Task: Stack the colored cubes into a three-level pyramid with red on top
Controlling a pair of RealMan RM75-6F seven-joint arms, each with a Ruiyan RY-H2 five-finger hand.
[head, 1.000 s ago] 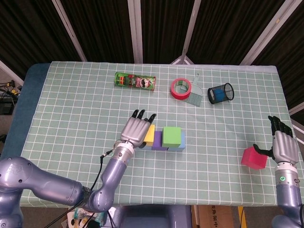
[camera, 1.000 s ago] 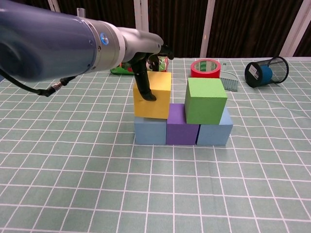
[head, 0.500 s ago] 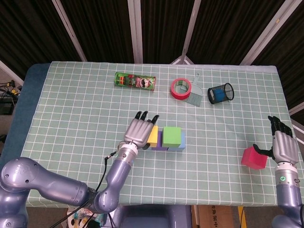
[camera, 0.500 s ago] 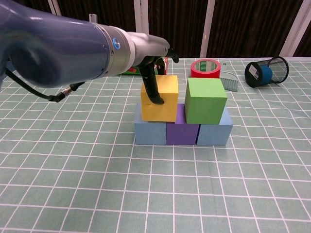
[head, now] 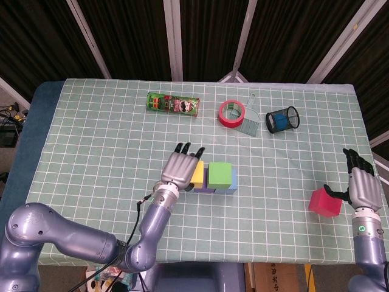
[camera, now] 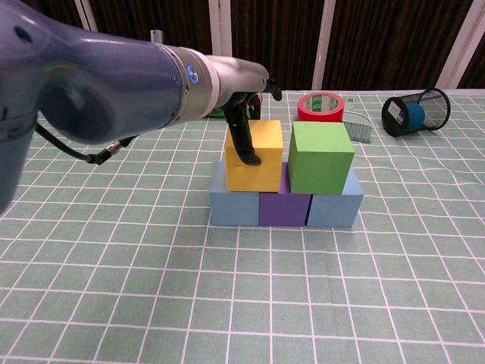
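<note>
In the chest view, the bottom row holds a blue cube (camera: 231, 205), a purple cube (camera: 283, 206) and another blue cube (camera: 334, 209). A green cube (camera: 321, 157) sits on the purple and right blue cubes. My left hand (camera: 241, 106) grips the yellow cube (camera: 256, 159), thumb on its front face, and the cube rests on the left blue and purple cubes. From the head view, the left hand (head: 180, 165) covers part of the yellow cube (head: 197, 174) beside the green cube (head: 220, 174). The red cube (head: 325, 202) lies far right, with my right hand (head: 363, 186) open just beside it.
Along the far side lie a green chip can (head: 173, 104), a red tape roll (head: 231, 114), a small brush (head: 248, 125) and a black mesh cup (head: 282, 118). The red cube sits close to the table's right front corner.
My left hand has carried the yellow cube to the right, closer to the green cube, and it now sits squarer on the bottom row. The right hand and red cube have stayed still.
</note>
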